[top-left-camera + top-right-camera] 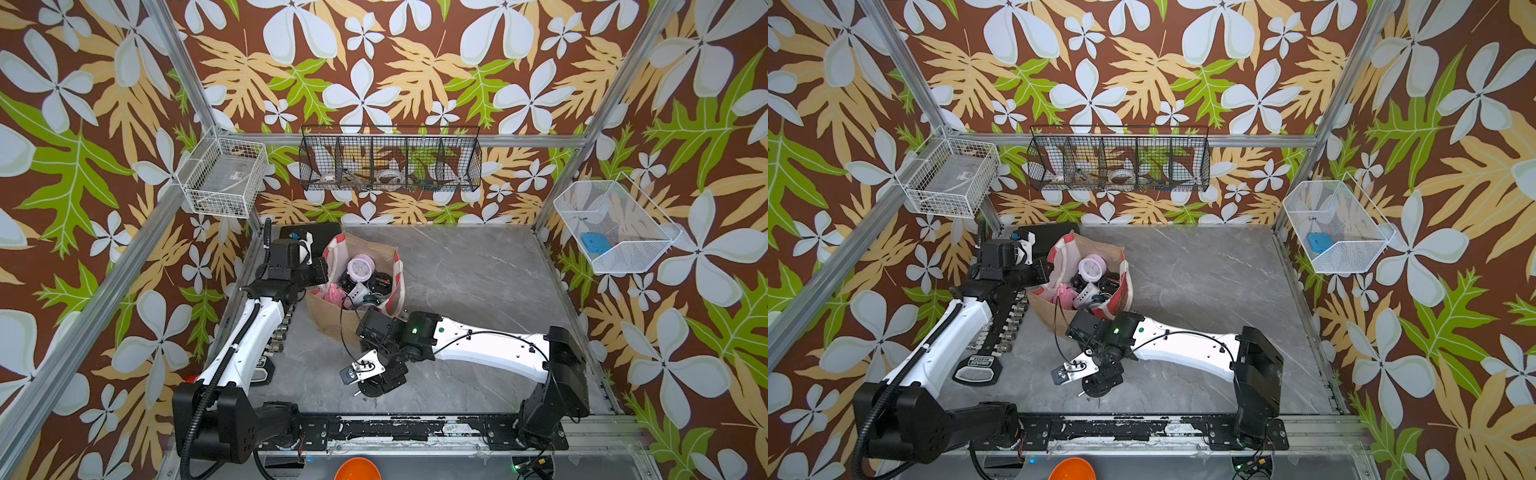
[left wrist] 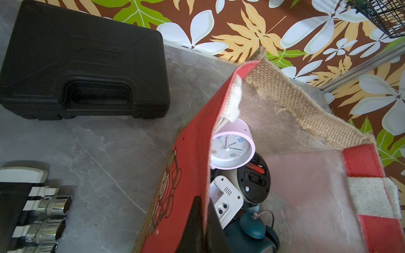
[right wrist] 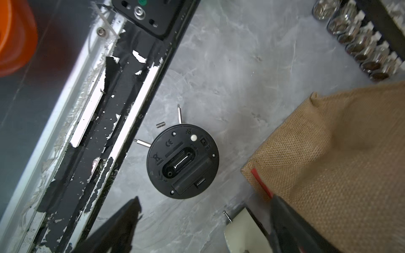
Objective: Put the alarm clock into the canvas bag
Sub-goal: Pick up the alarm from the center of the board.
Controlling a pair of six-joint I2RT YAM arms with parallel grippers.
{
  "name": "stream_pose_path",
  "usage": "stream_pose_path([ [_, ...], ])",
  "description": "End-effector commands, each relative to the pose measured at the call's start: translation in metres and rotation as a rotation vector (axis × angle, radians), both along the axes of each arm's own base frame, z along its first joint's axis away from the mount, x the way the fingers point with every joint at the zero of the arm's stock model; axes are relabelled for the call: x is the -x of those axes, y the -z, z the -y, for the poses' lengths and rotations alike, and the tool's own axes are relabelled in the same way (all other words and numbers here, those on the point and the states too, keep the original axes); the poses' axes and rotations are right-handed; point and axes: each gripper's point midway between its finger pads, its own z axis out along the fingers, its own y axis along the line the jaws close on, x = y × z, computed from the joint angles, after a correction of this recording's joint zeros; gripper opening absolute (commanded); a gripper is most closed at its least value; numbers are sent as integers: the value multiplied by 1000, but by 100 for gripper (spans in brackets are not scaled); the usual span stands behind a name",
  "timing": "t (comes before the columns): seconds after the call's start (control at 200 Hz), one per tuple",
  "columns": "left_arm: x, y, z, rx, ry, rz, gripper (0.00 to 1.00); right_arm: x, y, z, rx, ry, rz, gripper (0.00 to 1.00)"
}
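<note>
The right gripper point(image 3: 206, 199) hangs over the grey marble tabletop point(image 3: 230, 65) with its fingers point(image 3: 122, 223) spread wide and nothing between them. Just beyond the tips, the black alarm clock point(image 3: 183, 161) lies face down on the tabletop. Its back panel is up, thin metal legs poke out from its edge, and a small loose pin point(image 3: 161, 124) lies beside it. The clock sits outside the canvas bag point(image 3: 328, 153), near the bag's burlap side but apart from it, and close to the front rail point(image 3: 122, 105) with its peeling black tape.

The left gripper point(image 2: 203, 210) is pressed together on the bag's red panel at the rim, one finger outside and one inside. In both top views the bag stands upright toward the rear left of the tabletop, mouth open. Inside it rest a pink alarm clock point(image 2: 232, 149), a white digital clock point(image 2: 225, 197), a teal bell clock point(image 2: 252, 225) and a black-backed clock point(image 2: 254, 179). A black plastic case point(image 2: 83, 65) lies behind the bag, and a rail of chrome sockets point(image 2: 48, 206) lies to its left.
</note>
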Motion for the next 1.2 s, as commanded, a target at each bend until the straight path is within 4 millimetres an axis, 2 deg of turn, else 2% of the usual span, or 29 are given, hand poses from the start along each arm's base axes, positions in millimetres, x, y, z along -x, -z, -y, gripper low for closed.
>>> stream_pose_path([
  [0.0,-4,-10,2,6,12,40,0,3,14,-3,11,18,-49,100],
  [0.19,-3,-10,2,6,11,39,0,3,43,0,92,-3,-66,100],
  [0.325,-3,-11,2,6,12,42,0,5,55,2,133,-9,-94,100],
  [0.761,-3,-10,2,6,11,40,0,8,75,8,215,-4,-121,100],
  [1.196,-3,-9,2,8,14,35,0,3,84,3,220,15,-103,100],
])
